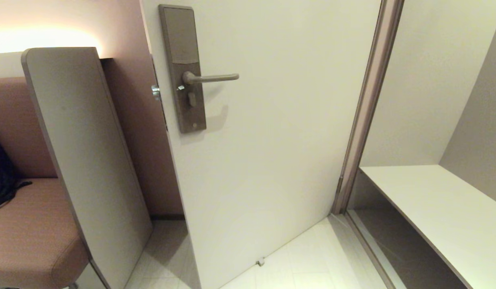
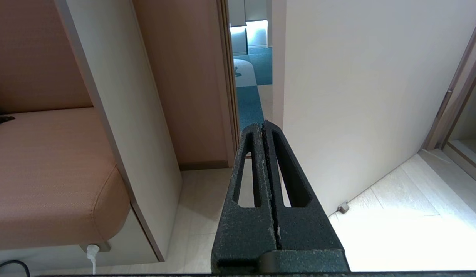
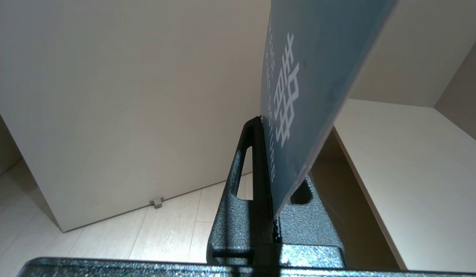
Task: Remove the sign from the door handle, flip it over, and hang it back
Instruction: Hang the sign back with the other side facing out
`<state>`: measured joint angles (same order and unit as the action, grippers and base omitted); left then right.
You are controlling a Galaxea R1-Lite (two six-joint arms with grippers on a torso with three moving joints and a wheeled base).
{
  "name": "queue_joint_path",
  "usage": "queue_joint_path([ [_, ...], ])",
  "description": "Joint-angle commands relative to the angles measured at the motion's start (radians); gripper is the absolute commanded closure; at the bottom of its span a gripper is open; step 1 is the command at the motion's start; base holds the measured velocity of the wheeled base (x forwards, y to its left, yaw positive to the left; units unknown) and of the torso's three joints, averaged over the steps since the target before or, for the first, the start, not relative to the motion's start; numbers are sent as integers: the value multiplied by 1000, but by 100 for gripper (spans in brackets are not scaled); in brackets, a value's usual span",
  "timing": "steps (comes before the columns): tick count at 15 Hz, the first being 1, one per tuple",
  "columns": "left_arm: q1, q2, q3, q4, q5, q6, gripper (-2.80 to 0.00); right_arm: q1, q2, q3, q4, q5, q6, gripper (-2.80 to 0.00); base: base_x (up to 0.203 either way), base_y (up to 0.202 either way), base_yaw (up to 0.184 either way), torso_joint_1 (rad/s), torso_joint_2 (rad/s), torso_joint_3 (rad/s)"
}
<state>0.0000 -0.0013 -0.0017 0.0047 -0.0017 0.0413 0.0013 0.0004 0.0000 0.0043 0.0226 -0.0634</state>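
blue with white lettering, the sign (image 3: 299,96) stands on edge between the closed fingers of the right gripper (image 3: 265,123), its lower end pinched in the jaws and the rest of the card rising up and away out of the right wrist view; white characters and part of the words "do not disturb" run along the blue face, and a pale edge shows along one side. behind it in that view are the white door (image 3: 126,96), a small grey door stop (image 3: 157,202) at its foot on the pale wood-look floor (image 3: 165,234), and a white shelf (image 3: 407,161) off to the side. in the head view neither arm shows; the door handle (image 1: 211,78) is a slim taupe-grey lever set level on a tall narrow lock plate (image 1: 180,60) near the door's free edge, and it is bare, with the sign well apart from it in the right gripper. the left gripper (image 2: 264,124) is pressed fully together with nothing between its fingers, pointing toward the gap beside the door's edge, where blue carpet (image 2: 250,104) shows beyond. to the robot's left are a pinkish upholstered seat (image 1: 27,237) and a pale upright panel (image 1: 83,152) beside it, with a dark bag (image 1: 1,172) resting on the seat.
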Motion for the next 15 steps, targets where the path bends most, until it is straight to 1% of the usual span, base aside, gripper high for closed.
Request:
queue_joint_path([
  [1, 0, 1, 0, 0, 0, 0, 0, 0, 0, 0, 0, 0, -1, 0, 0, 0, 0, 0, 0, 0],
  [8, 0, 1, 0, -1, 2, 0, 0, 1, 1, 0, 0, 0, -1, 0, 0, 0, 0, 0, 0, 0],
  [15, 0, 1, 0, 0, 2, 0, 0, 0, 0, 0, 0, 0, -1, 0, 179, 0, 0, 2, 3, 3],
])
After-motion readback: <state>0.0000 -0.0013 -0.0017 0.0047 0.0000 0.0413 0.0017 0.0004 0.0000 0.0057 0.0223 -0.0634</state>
